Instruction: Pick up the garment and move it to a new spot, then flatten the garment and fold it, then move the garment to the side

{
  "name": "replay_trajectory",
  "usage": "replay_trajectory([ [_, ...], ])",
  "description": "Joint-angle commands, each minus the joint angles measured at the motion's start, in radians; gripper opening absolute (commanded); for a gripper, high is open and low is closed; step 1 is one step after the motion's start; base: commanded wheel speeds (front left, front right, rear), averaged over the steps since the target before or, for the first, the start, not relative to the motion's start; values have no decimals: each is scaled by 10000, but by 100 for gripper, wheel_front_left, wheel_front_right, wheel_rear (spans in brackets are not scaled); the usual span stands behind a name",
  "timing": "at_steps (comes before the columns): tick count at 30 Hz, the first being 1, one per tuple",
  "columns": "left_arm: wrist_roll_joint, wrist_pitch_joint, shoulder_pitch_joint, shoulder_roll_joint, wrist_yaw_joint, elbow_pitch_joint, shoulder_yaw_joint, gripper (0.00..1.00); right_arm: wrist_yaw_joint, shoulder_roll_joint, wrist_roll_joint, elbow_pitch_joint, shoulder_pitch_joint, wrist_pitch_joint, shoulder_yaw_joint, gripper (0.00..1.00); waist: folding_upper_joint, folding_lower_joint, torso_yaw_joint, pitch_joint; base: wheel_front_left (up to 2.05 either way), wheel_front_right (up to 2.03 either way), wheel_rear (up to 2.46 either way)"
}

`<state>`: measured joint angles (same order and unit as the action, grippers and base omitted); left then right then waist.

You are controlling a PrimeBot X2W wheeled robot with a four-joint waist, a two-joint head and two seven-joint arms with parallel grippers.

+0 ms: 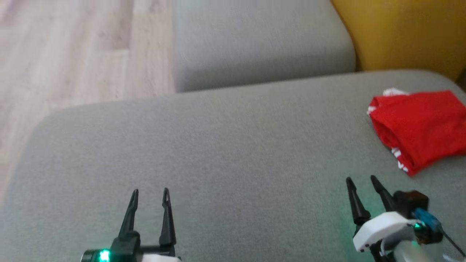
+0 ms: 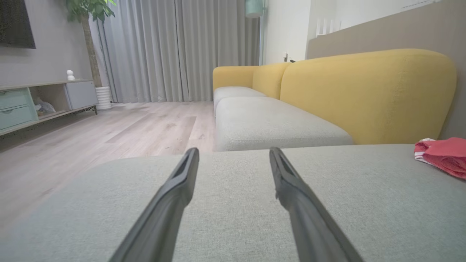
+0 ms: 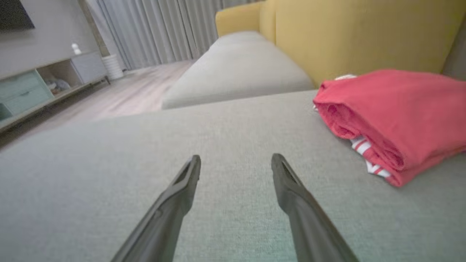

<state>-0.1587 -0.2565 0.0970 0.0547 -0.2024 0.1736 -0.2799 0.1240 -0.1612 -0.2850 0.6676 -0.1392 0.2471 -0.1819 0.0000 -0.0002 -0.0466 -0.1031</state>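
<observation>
While the left gripper [image 1: 150, 189] and right gripper [image 1: 360, 177] hold fingers [image 1: 167, 218] open and empty, the folded garment [image 1: 418, 123] lies ahead-right of the right one.

We are in a home, in a living room. Below our left gripper [image 2: 233, 151] is a soft grey sofa seat [image 2: 233, 203]. Its yellow back [image 2: 367, 94] rises ahead and to the right. Far ahead hang long grey curtains [image 2: 164, 51]. Off to the left are a wood floor [image 2: 109, 134], a low cabinet [image 2: 43, 102], a tall plant [image 2: 89, 36] and a dark screen [image 2: 16, 22] on the wall.
</observation>
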Motion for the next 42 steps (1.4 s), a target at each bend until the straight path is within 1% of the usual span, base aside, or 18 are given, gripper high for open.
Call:
replay_trajectory([
  [1, -58, -53, -162, -45, -8, -391, 460, 100, 67, 185, 204, -897, -45, 139, 107, 100, 0, 2, 266, -365, 0, 0, 0],
  [4, -120, -53, 45, -45, 153, -469, 460, 100, 67, 579, 460, -1727, 870, 143, 568, 100, 0, 2, 388, -583, 0, 0, 0],
  [7, -71, -53, 205, -45, 212, -539, 428, 100, 67, 838, 612, -2454, 1482, 144, 1016, 100, 0, 2, 492, -724, 0, 0, 0],
  [11, -29, -53, 343, -45, 96, -552, 399, 100, 67, 954, 936, -3201, 2016, 145, 950, 100, 0, 2, 581, -773, 0, 0, 0],
  [17, 45, -53, 420, -45, -47, -403, 455, 100, 67, 1004, 1226, -3560, 2267, 146, 799, 100, 0, 2, 601, -733, 0, 0, 0],
  [25, 69, -53, 461, -45, -25, -286, 508, 100, 67, 1035, 1331, -3636, 2327, 146, 702, 100, 0, 2, 556, -736, 0, 0, 0],
  [26, 12, 0, 762, 6, 0, 15, 174, 0, 0, 1066, 1208, -3300, 2575, 10, 943, 0, 0, 2, 555, -735, 0, 0, 0],
  [29, -2, 16, 845, 4, 1, 398, 157, 0, -4, 1070, 1179, -2930, 2657, -11, 937, 0, 0, 2, 553, -732, 0, 0, 0],
  [42, -1610, 306, 580, 81, 323, 374, 441, 0, 4, 1074, -319, -3061, 2408, -396, 1158, 0, 0, 2, 543, -544, 0, 0, 0],
])
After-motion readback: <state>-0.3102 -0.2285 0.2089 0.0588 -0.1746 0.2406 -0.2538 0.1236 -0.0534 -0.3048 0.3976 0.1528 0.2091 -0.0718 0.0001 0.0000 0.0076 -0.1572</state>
